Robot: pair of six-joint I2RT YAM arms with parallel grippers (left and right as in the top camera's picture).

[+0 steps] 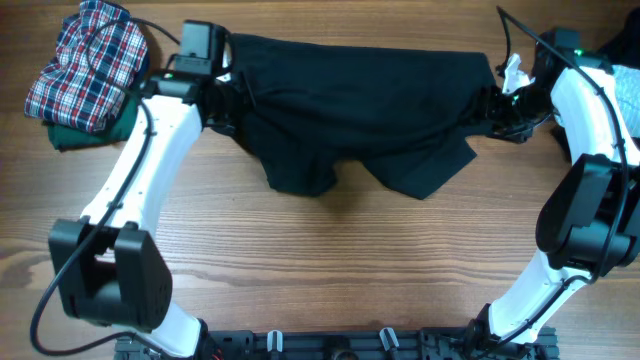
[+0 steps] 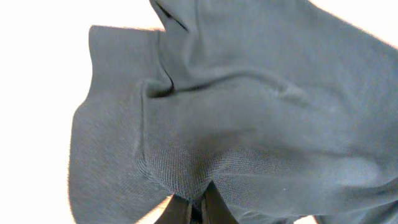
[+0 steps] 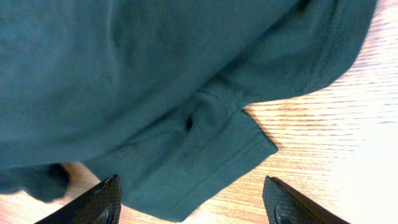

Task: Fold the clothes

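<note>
A large black T-shirt (image 1: 350,110) lies crumpled across the far middle of the table, stretched between my two grippers. At the shirt's left edge, my left gripper (image 1: 232,100) is shut on a pinch of the fabric; the left wrist view shows the dark knit cloth (image 2: 249,112) bunched into the closed fingertips (image 2: 200,208). My right gripper (image 1: 490,108) stands open at the shirt's right edge. In the right wrist view a sleeve hem (image 3: 205,149) lies on the wood between the wide-apart fingers (image 3: 99,205), with the gripper (image 3: 191,186) just above it.
A plaid garment (image 1: 85,60) lies on a folded green one (image 1: 90,130) at the far left corner. Dark and light fabric (image 1: 625,50) shows at the far right edge. Bare wooden tabletop (image 1: 330,260) fills the near half.
</note>
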